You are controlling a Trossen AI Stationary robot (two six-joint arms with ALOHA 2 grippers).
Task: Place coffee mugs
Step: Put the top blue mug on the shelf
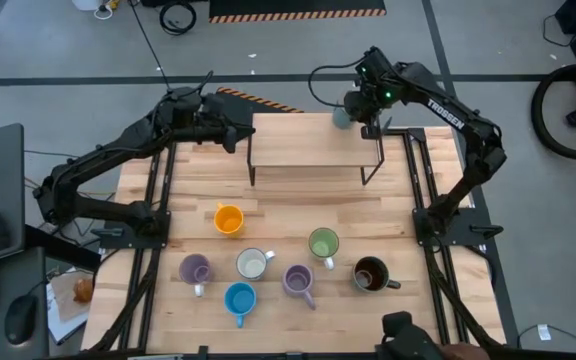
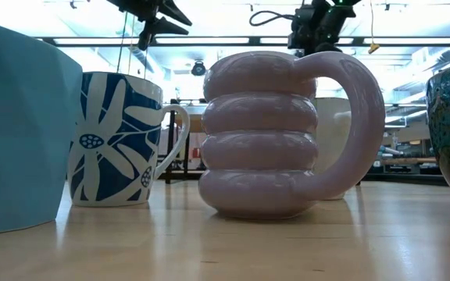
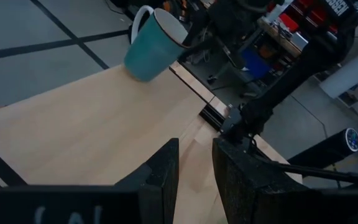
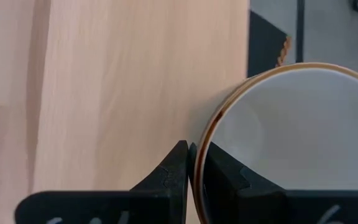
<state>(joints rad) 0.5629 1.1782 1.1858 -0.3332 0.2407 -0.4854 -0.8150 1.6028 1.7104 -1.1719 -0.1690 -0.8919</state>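
Right arm is holding a mug over the shelf.
The shelf [image 1: 313, 150] is sitting at top middle; the right claw [image 1: 365, 120] is pinching the teal mug's [image 1: 342, 117] rim, so lower it flat. Left claw [image 1: 240, 133] is waiting half-open, empty, upper left.

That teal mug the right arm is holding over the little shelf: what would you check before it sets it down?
1. Grip on the teal mug: right gripper is pinched on its rim. Ok.
2. Mug level: it hangs tilted in the left wrist view. Not ok.
3. Landing spot: the shelf top looks bare. Ok.
4. Mug over the shelf: it sits at the far right corner, near the edge. Ok.
5. Left gripper out of the way: it is at the shelf's opposite end, holding nothing. Ok.
6. Seven mugs on the table stay apart from the shelf. Ok.
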